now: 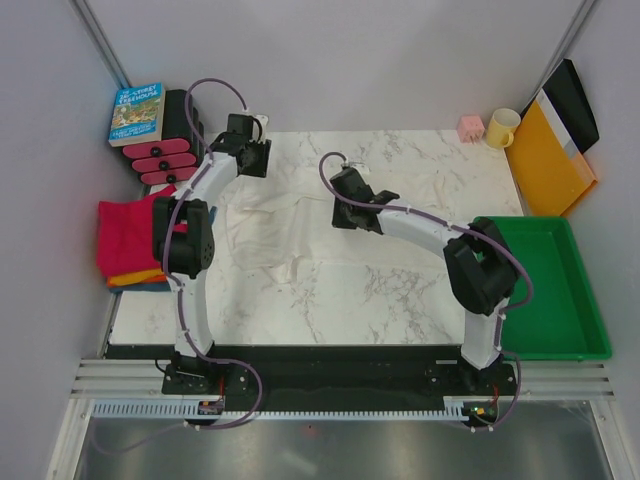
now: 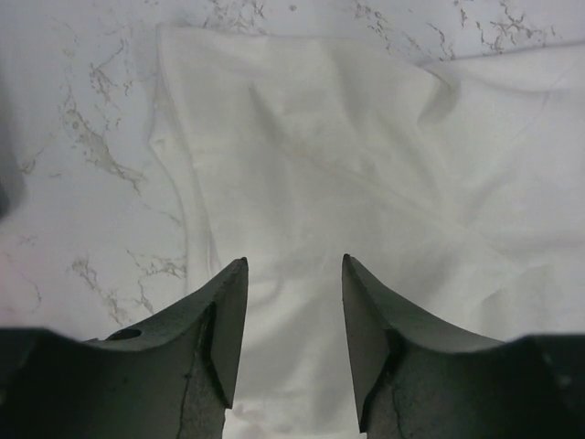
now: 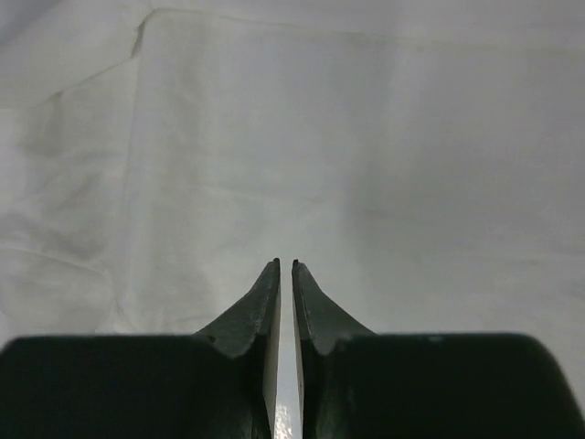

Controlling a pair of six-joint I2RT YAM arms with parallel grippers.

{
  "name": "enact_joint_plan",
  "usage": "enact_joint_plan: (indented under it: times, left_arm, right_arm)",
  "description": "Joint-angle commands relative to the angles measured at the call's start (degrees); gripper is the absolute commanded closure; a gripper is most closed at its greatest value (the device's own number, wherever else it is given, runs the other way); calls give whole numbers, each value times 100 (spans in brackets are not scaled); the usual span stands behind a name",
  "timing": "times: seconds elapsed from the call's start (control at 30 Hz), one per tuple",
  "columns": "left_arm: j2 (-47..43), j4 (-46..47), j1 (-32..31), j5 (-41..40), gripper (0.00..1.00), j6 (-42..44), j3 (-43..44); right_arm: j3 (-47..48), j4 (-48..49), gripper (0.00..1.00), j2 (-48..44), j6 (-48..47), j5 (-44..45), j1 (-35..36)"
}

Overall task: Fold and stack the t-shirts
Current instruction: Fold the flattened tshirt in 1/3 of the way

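Pincers (image 2: 292, 274) (image 3: 285, 267) 2, cream-white shirt (image 1: 270, 225) 1

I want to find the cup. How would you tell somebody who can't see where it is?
Look at the white marble table and go to its far right corner, beyond the green tray. The cup stands there between a small pink block and an orange folder. It is the only pale yellow, round thing there.
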Motion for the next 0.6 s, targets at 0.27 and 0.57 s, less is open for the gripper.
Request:
enact_joint_plan:
  times: [0.27,0.57]
  left_arm:
    - [755,-329,3,47,58,473,469]
    - [817,-558,3,73,59,561,451]
  right_arm:
    - [3130,39,83,2394,-456,-991,153]
    - [4248,-49,83,3643,-456,-1484,162]
